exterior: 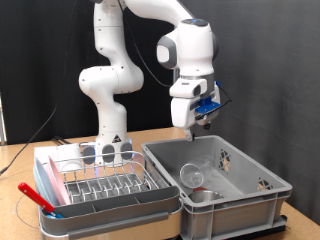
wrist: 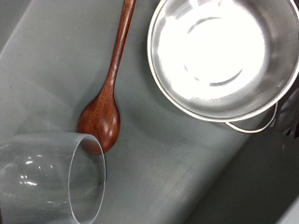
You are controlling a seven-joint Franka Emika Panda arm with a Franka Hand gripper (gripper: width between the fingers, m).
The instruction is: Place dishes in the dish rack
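The steel bowl (wrist: 220,51), the reddish-brown spoon (wrist: 112,93) and the clear glass (wrist: 51,177), which lies on its side, all rest on the floor of the deep grey crate (exterior: 262,190). The spoon lies between the bowl and the glass. In the exterior view the glass (exterior: 193,178) shows inside the crate. The dish rack (exterior: 150,208), a pale tray with a wire grid, stands at the crate's left in the exterior view. My gripper (exterior: 199,122) hangs well above the crate, apart from the dishes. Its fingers do not show in the wrist view.
A red-handled object (exterior: 35,195) lies at the rack's left edge. The robot's base (exterior: 110,140) stands behind the rack. The wooden table (exterior: 160,134) ends near the rack's and crate's front. A black curtain hangs behind.
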